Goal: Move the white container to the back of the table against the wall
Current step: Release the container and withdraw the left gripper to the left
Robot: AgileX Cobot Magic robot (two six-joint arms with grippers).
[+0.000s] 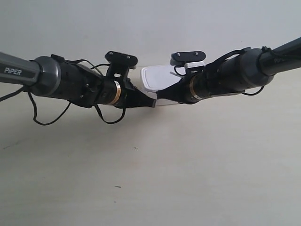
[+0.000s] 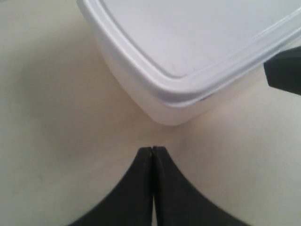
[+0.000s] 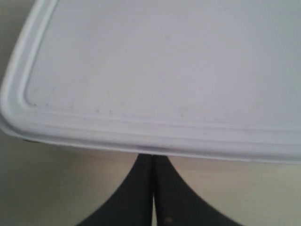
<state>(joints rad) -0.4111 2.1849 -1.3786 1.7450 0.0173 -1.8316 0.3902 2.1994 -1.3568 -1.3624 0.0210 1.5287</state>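
Observation:
The white container (image 1: 157,77) lies flat with its lid on, far back on the table (image 1: 188,165), close to the wall (image 1: 141,23). In the left wrist view, my left gripper (image 2: 153,148) is shut and empty, a short gap from a corner of the container (image 2: 188,42). The right gripper's black tip (image 2: 284,75) shows beside the box there. My right gripper (image 3: 153,157) is shut too, its tips tucked under the lid rim of the container (image 3: 164,61), against its side. In the exterior view, the left gripper (image 1: 151,102) and the right gripper (image 1: 161,95) meet at the box's near side.
Both black arms reach in from the sides, with loose cables hanging under the arm at the exterior view's left (image 1: 47,75). A few tiny dark specks (image 1: 136,148) dot the pale tabletop in front.

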